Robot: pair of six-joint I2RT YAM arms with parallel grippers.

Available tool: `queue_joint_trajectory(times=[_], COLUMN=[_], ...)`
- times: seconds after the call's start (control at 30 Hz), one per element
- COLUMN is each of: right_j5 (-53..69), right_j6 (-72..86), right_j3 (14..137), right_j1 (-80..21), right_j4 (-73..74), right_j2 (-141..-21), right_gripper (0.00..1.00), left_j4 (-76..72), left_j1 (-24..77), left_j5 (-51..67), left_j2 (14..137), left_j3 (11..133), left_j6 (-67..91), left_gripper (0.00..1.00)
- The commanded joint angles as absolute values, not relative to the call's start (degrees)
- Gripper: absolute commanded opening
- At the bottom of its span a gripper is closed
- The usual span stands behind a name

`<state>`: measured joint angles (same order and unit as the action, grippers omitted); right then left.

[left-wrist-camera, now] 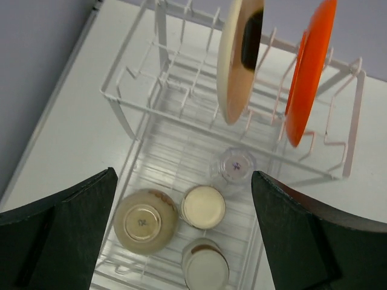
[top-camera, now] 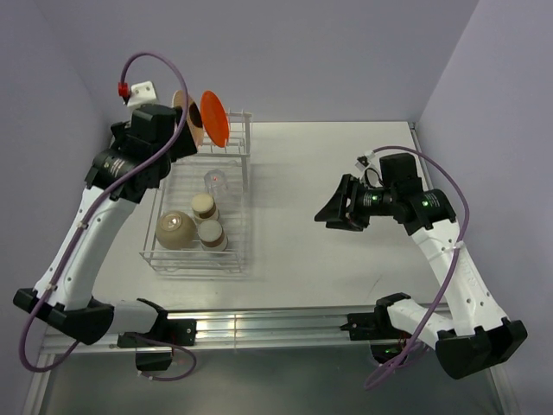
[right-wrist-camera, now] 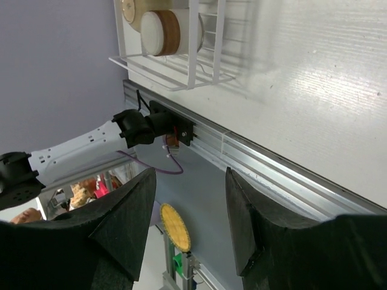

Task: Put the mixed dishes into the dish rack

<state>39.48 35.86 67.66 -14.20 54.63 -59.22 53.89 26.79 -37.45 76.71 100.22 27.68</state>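
The white wire dish rack [top-camera: 240, 226] sits left of centre. The cream plate [top-camera: 187, 111] and the orange-red plate [top-camera: 216, 118] stand upright in its prongs. In the basket lie the upturned white-beige bowl [top-camera: 175, 229], the clear glass [top-camera: 215, 181] and two small cups [top-camera: 205, 207] [top-camera: 212, 234]. My left gripper [top-camera: 192, 140] is open and empty, high over the prong end. Its wrist view shows the cream plate [left-wrist-camera: 239, 60], orange-red plate [left-wrist-camera: 309, 72], glass [left-wrist-camera: 234, 166], bowl [left-wrist-camera: 145, 220] and cups [left-wrist-camera: 204, 206] [left-wrist-camera: 205, 266] between its fingers [left-wrist-camera: 72, 235]. My right gripper [top-camera: 337, 212] is open and empty, right of the rack.
The right wrist view shows the rack's near corner [right-wrist-camera: 190, 72] with a cup [right-wrist-camera: 163, 33] in it, the table's front rail [right-wrist-camera: 254, 163] and the left arm's base [right-wrist-camera: 151, 127]. Purple walls close the table at the back and both sides.
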Motion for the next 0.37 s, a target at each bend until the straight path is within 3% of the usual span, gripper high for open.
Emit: queue_joint_trajectory(times=[0.0,0.33], right_j5=[38.6,45.2], right_j6=[34.5,36.4], right_j3=[65.9,53.5], right_j1=[-14.0,-15.0], right_j4=[55.0,47.4], right_j2=[-57.6,-51.8], right_gripper=[0.58,0.61], left_j4=[55.6,39.5], left_j1=[27.3,27.4], left_j5=[-31.4,-1.4], left_j2=[70.0,48.7], left_j3=[92.9,67.3], left_j6=[34.4,51.0], left_gripper=[0.99,0.99])
